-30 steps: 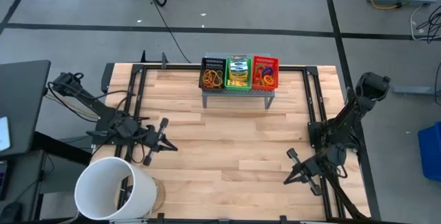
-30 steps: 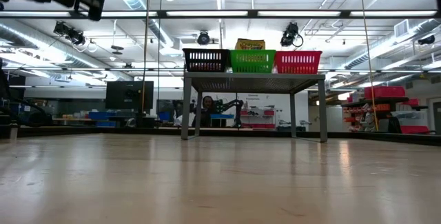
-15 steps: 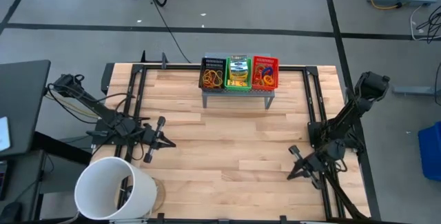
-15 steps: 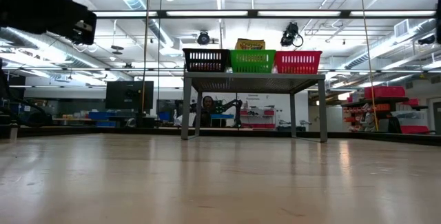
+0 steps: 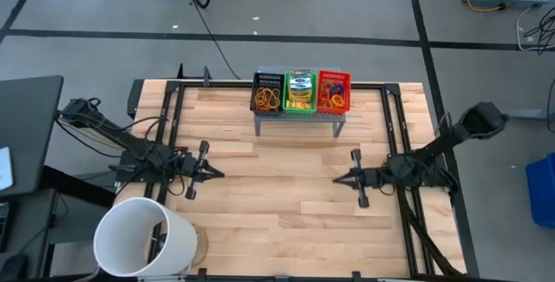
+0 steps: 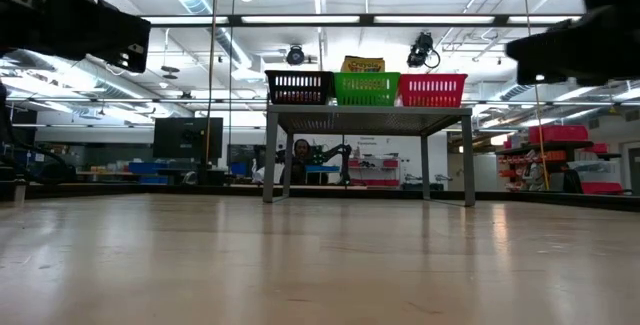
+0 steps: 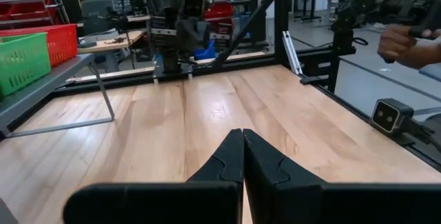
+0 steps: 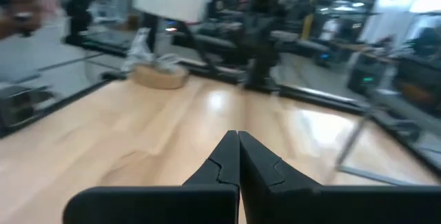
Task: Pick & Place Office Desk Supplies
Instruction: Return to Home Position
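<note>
Three mesh trays (image 6: pixel 366 89) sit side by side on the stand (image 6: pixel 368 115), middle of the bench's (image 5: pixel 286 204) far edge. Bucket (image 5: pixel 178 243) at the near-left corner. Left gripper (image 5: pixel 212 174) is over the left side and right gripper (image 5: pixel 340 179) over the right, pointing at each other.

Light wooden tabletop (image 5: pixel 286 195), grey perforated metal stand (image 6: pixel 368 116) at the middle of its far edge, black mesh tray (image 6: pixel 298 88), green mesh tray (image 6: pixel 366 89) and red mesh tray (image 6: pixel 432 90) side by side on the stand's top, white bucket (image 5: pixel 180 242) at the near left corner.
</note>
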You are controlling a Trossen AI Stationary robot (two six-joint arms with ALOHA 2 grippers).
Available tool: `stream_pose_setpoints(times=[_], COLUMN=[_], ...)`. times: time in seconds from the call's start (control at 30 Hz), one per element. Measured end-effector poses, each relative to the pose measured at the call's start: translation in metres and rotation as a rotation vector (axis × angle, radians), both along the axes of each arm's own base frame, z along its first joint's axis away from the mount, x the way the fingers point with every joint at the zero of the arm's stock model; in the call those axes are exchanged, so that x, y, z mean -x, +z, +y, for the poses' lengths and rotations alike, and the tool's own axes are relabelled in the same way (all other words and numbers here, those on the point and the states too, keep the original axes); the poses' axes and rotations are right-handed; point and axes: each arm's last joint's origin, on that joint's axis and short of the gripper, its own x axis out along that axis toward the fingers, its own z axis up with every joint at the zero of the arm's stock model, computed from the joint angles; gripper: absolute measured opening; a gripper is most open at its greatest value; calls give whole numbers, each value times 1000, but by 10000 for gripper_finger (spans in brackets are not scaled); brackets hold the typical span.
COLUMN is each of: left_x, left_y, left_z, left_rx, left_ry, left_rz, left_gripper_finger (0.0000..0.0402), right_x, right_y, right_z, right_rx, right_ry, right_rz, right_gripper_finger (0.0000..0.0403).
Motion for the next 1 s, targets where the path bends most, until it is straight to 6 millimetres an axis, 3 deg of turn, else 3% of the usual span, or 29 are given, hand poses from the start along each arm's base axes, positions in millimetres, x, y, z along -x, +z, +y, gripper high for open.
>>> stream_pose_setpoints(times=[0.33, 0.5, 1.0], left_x=[-4, -3, -1], left_y=[-2, -12, 7], left_z=[10, 20, 37], left_rx=[-6, 1, -42], left_ry=[83, 78, 112], left_rz=[15, -4, -188], left_gripper_finger=[1, 1, 1], right_x=[-9, -10, -10], right_y=[6, 5, 10], right_z=[-20, -24, -26], right_rx=[-19, -25, -111], right_ry=[-32, -41, -22], right_rz=[-53, -51, -89], right_gripper_finger=[0, 0, 0])
